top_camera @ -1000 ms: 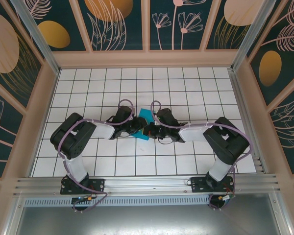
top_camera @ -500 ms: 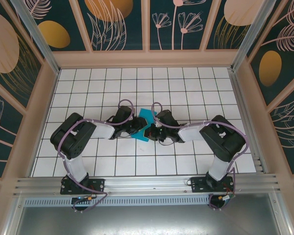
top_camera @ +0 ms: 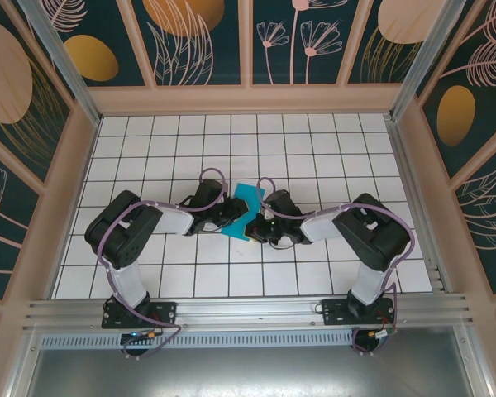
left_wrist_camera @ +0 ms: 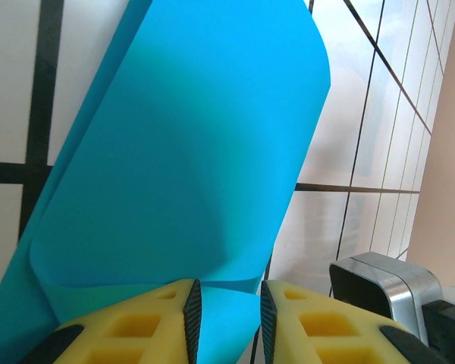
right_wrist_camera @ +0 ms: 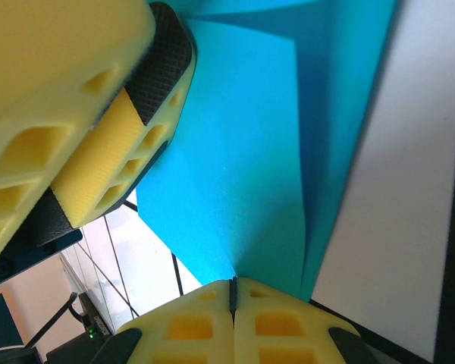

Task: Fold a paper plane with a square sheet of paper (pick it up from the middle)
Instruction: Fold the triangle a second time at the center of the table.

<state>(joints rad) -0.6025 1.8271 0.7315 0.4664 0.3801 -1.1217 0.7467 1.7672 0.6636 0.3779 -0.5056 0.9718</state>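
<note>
The teal-blue sheet of paper (top_camera: pixel 246 197) is partly folded and held up off the tiled floor at the centre, between the two grippers. In the left wrist view the paper (left_wrist_camera: pixel 189 152) curls over itself, with a rounded fold at the top. My left gripper (left_wrist_camera: pixel 226 318) is open, and a flap of paper runs through the gap between its pads. My right gripper (right_wrist_camera: pixel 233 292) is shut on a creased corner of the paper (right_wrist_camera: pixel 243 152). The left gripper's yellow fingers (right_wrist_camera: pixel 98 129) lie against the sheet just opposite. In the top view the left gripper (top_camera: pixel 234 213) and right gripper (top_camera: pixel 253 223) nearly touch.
White tiled floor (top_camera: pixel 231 141) with black grid lines spreads around the arms. Wooden walls with patterned panels (top_camera: pixel 248 50) close in the back and sides. An aluminium rail (top_camera: pixel 248 310) runs along the near edge by the arm bases.
The right arm has lowered its gripper a little. The paper's lower flap has shifted down and left. The left arm has barely moved.
</note>
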